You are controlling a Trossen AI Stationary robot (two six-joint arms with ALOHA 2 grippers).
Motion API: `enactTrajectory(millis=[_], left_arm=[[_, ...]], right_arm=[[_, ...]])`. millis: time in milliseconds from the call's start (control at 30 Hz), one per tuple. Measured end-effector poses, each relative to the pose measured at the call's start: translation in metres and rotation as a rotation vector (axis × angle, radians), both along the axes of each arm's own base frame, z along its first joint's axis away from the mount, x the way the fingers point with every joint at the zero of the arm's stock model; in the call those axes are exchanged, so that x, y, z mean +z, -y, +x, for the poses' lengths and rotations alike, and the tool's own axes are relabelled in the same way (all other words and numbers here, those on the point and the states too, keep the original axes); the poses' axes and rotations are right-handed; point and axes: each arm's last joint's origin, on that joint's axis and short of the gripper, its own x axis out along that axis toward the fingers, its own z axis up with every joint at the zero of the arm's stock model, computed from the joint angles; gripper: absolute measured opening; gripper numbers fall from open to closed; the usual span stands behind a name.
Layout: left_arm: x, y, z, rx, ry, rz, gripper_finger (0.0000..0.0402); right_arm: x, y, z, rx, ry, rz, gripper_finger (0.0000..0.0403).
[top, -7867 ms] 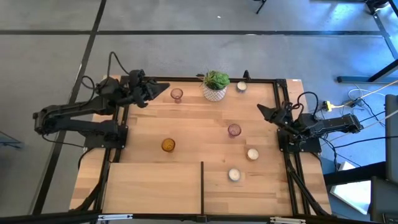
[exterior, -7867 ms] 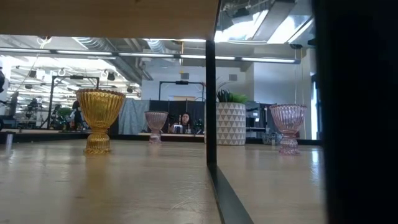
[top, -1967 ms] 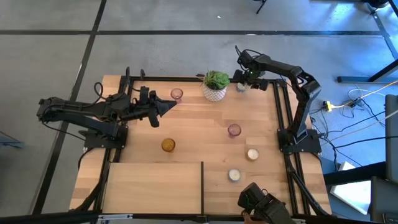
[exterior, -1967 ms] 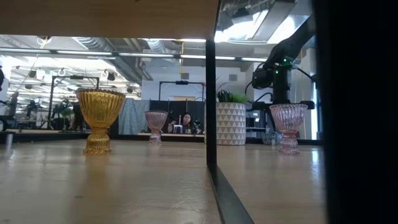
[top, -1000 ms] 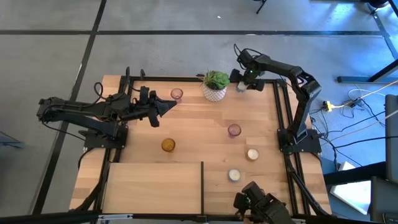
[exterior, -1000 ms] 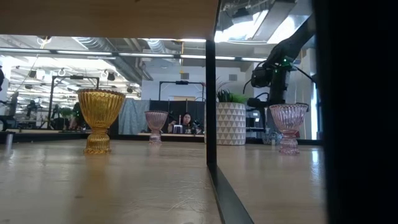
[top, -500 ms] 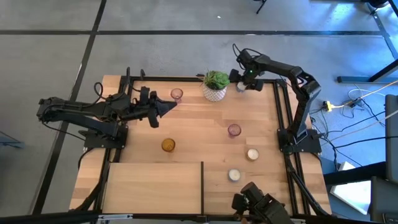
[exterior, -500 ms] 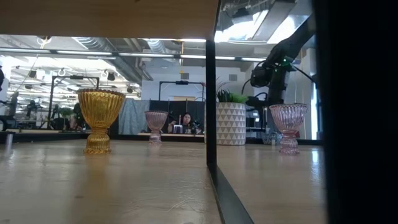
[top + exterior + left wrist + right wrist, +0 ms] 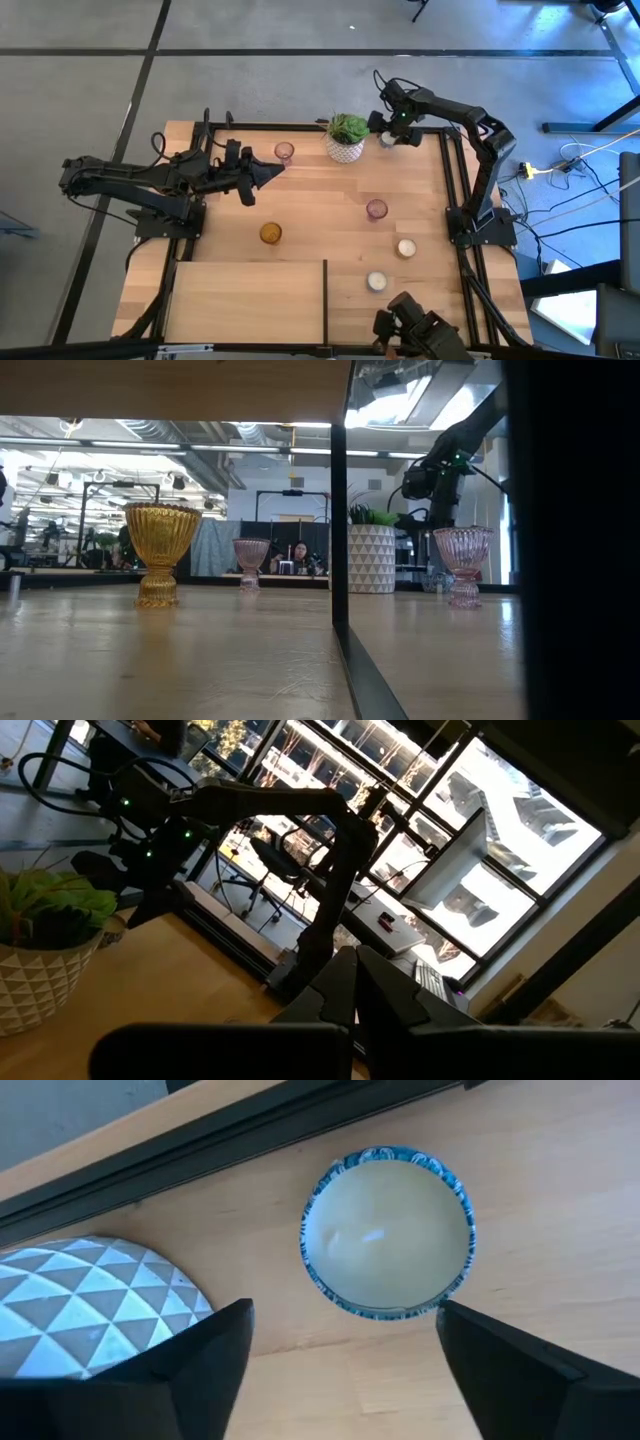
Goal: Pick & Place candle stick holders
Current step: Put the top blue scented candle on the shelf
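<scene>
- Right gripper (image 9: 340,1342) hovers directly above a small round cream candle stick holder with a blue-patterned rim (image 9: 388,1232) at the far edge of the wooden table (image 9: 300,290), just beside the white pot with a triangle pattern and green plant (image 9: 346,138). Its dark fingers (image 9: 200,1355) are spread wide, one on each side of the cup, and nothing is held.
- Step in hand, as I judge it: lower onto this holder and grasp it.
- Centring matters first: in the right wrist view the cup sits nearer one finger than the other, so shifting sideways until it lies evenly between them should stop one pad from nudging it.
- Descent should run straight down, with the finger on the pot side kept off the pot wall, which is close.
- Closing should be gentle; a small round rim could slip or tip.
- Left gripper (image 9: 268,172) waits over the table's left part, near the pinkish-purple glass holder (image 9: 284,152); its fingers look drawn together in a point, holding nothing.
- Other holders stand well apart: an amber glass one (image 9: 270,233), a second pinkish-purple one (image 9: 376,209), and two white ones (image 9: 406,248) (image 9: 376,282) toward the near right.
</scene>
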Motion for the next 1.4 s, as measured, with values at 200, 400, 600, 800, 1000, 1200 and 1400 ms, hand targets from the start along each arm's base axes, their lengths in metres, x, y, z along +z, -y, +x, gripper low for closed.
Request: enactTrajectory(millis=[200,400,600,800,1000,1200,1400], left_arm=[[0.0,0.0,0.0,0.0,0.0,0.0,0.0004],[0.0,0.0,0.0,0.0,0.0,0.0,0.0004],[0.0,0.0,0.0,0.0,0.0,0.0,0.0004],[0.0,0.0,0.0,0.0,-0.001,0.0,0.0004],[0.0,0.0,0.0,0.0,0.0,0.0,0.0004],[0.0,0.0,0.0,0.0,-0.001,0.0,0.0004],[0.0,0.001,0.0,-0.019,-0.001,0.002,0.0004]], right_arm=[[0.0,0.001,0.0,-0.011,-0.007,-0.014,0.0369],[0.0,0.0,-0.003,0.063,-0.075,-0.048,0.0376],[0.0,0.002,-0.002,0.026,-0.073,-0.067,0.0376],[0.0,0.004,-0.002,-0.061,-0.057,-0.06,0.0376],[-0.003,0.006,-0.005,-0.079,-0.052,-0.04,0.0376],[-0.017,0.007,-0.002,-0.072,-0.043,0.034,0.0376],[-0.018,0.008,-0.003,-0.088,-0.067,0.009,0.0376]])
